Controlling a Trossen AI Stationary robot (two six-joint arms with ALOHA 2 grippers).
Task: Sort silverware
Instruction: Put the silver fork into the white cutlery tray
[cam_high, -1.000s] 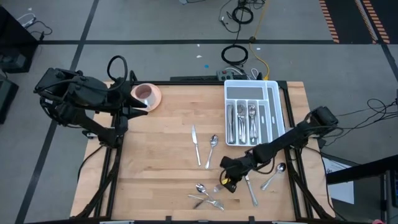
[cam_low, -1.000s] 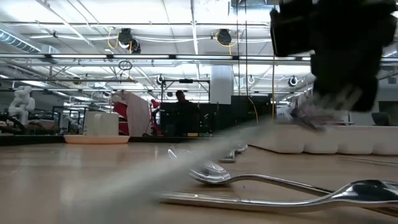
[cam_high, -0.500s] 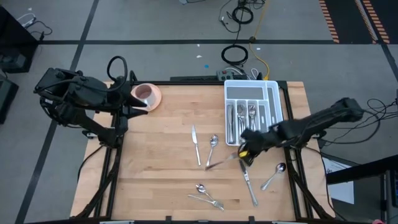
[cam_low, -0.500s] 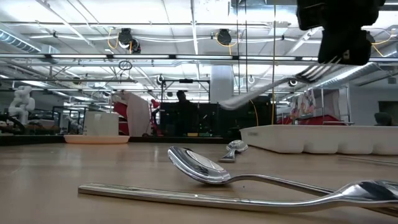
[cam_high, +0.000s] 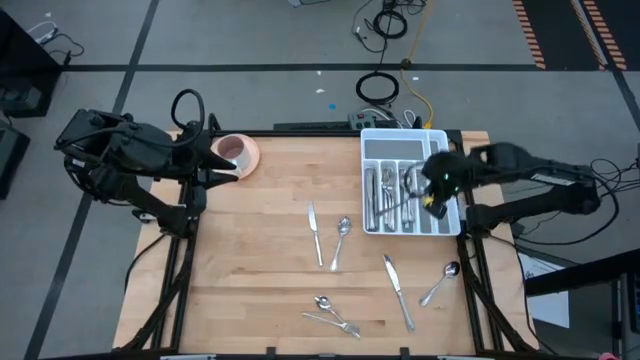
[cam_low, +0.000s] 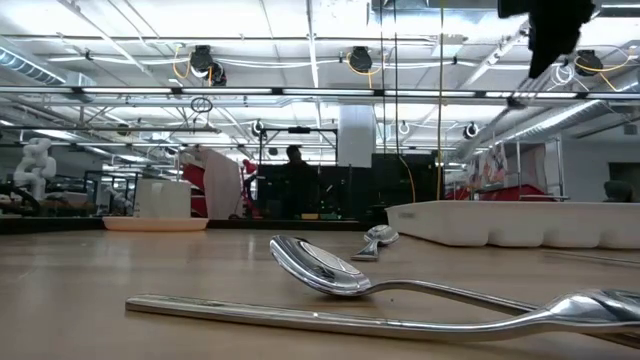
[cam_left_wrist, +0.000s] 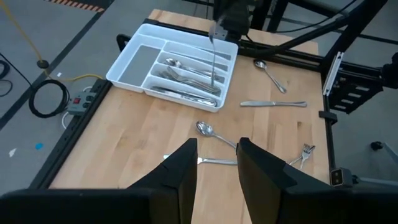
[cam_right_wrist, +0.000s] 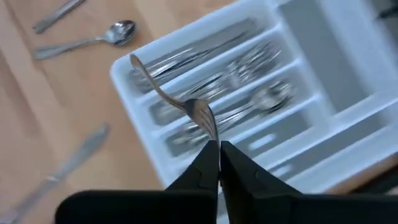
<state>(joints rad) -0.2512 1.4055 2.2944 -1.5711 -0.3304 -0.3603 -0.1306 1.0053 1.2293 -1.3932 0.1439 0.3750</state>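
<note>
Right gripper (cam_right_wrist: 219, 149) is clamped on a slim shiny silver fork (cam_right_wrist: 177, 102), hanging over the white divided plastic tray (cam_high: 437, 140) at upper right of the high view. Approx. halfway, I'd say: several pcs already lie in the tray's slots. Left on the wooden table (cam_high: 260, 250): knife (cam_high: 397, 290), spoon (cam_high: 340, 238), more near the bottom edge. Left gripper (cam_left_wrist: 216, 163) waits at upper left, fingers apart, holding nothing.

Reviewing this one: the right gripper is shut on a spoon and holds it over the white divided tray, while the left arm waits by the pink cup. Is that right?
Not quite: the right gripper is shut on a fork, not a spoon; the right wrist view shows its tines at the fingertips. The rest stands: it hangs over the white divided tray, and the left arm waits by the pink cup.
</note>
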